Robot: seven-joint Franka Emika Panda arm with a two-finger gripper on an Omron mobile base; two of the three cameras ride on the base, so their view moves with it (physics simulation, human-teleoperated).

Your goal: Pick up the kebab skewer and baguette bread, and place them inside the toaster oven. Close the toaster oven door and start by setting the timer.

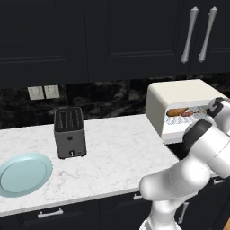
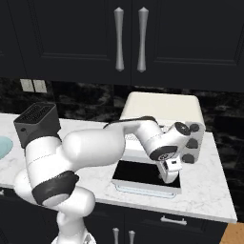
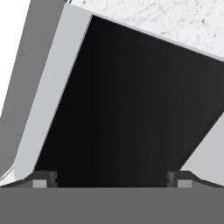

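My gripper hangs spread wide and empty just over the toaster oven door (dropped flat). Behind it, in the one toaster oven — one baguette bread, one kebab skewer.

In the left base view, the cream-white boxy toaster oven is cut by the right edge, and the white arm covers its lower right. The reddish-brown food on its rack is too small to sort out. At lower left, the pale blue round plate runs off the frame. In the right base view the arm hides the oven's opening.
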